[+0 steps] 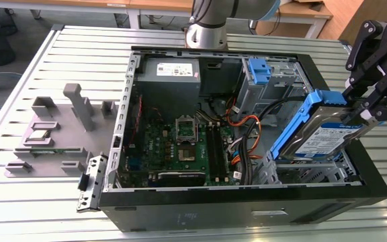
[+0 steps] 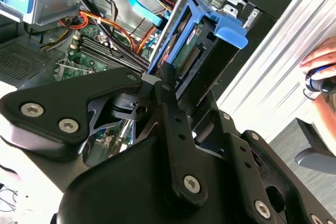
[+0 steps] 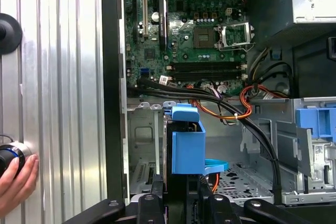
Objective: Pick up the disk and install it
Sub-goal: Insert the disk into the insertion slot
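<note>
Exterior view: gripper (image 1: 363,108) is closed on the disk (image 1: 318,133), with the black linkage fingers pinching its upper end near the blue handle tab. The disk is a flat silver metal slab framed by a blue plastic carrier, with a blue-and-white label on its face; the print is too small to read. It hangs tilted below the hand, its lower end dipping towards the perforated sheet-metal drive cage (image 1: 308,171) right underneath. Can't tell if the two touch. Cage sits in the corner of the open black computer case (image 1: 247,214) nearest the hand. Deeper in the case, away from the hand: green motherboard (image 1: 180,146), orange and black cables (image 1: 244,136), and a grey power supply (image 1: 170,70) with a white label, text unreadable. A bare blue bracket (image 1: 259,70) sits beyond the gripper on the case's far wall. Case rests on a ribbed aluminium slat table (image 1: 59,55). A grey moulded fixture (image 1: 52,131) sits well apart from the hand, across the case. The second wrist view shows the disk's underside, a green circuit board with a connector strip. In the first wrist view, a person's hand (image 3: 18,179) rests on a round black knob (image 3: 8,156) on the table, outside the case.
</note>
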Available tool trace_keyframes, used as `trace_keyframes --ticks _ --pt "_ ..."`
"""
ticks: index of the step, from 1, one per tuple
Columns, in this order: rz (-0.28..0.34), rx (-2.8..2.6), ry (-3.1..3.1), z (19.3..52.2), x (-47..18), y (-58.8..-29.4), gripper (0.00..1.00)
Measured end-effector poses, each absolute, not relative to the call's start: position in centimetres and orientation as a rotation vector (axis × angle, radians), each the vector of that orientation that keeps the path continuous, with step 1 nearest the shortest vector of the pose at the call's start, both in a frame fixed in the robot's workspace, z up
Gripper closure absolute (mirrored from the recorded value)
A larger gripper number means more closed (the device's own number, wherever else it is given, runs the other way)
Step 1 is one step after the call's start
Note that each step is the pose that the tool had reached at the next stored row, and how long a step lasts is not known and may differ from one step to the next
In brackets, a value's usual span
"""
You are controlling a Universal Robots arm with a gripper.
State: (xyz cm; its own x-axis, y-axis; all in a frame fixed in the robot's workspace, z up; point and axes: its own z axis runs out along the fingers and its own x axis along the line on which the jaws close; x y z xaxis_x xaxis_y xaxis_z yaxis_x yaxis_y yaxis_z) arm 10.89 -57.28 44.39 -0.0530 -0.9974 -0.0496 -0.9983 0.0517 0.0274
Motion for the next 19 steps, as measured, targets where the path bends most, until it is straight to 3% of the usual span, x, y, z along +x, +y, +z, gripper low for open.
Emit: trace_keyframes --ticks 19 --pt "0.085 -2.15 2.266 44.82 10.89 -57.28 0.65"
